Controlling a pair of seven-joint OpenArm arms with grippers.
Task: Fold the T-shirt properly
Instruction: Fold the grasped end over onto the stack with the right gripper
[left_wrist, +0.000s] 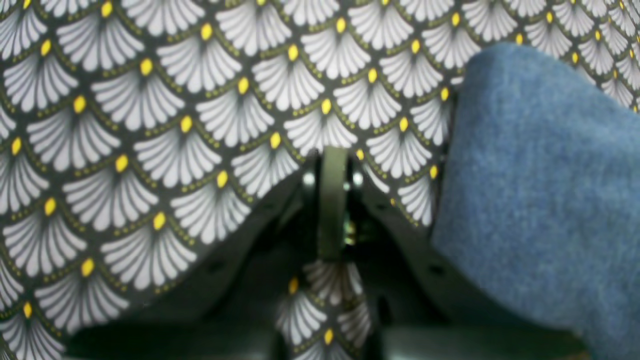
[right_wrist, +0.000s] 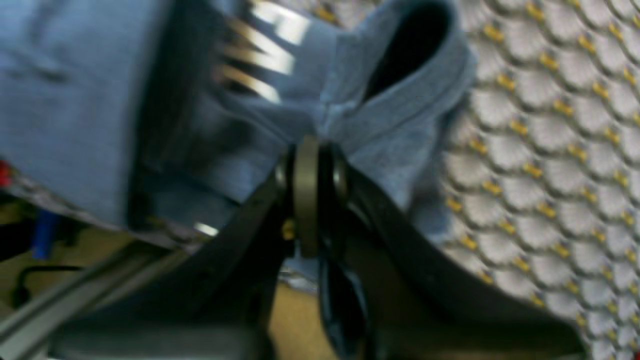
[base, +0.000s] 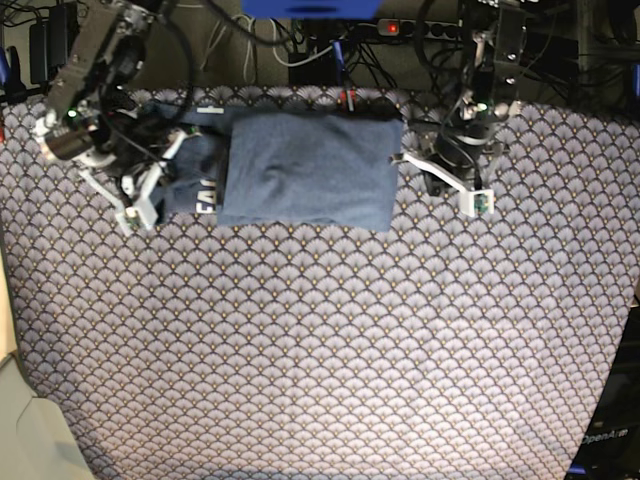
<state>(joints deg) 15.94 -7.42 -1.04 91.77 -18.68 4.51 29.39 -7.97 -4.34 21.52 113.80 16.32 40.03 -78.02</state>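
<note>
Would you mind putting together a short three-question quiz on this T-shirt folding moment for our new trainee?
1. True or false: the right gripper is shut on a bunch of the T-shirt.
2. Which gripper holds nothing? A) the left gripper B) the right gripper
3. Fill in: on the partly folded shirt, the white lettering shows at the end nearer the ____ arm.

Key
1. True: blue cloth is pinched at its closed jaws.
2. A: it hangs shut over the tablecloth, beside the shirt's edge.
3. Right.
</note>
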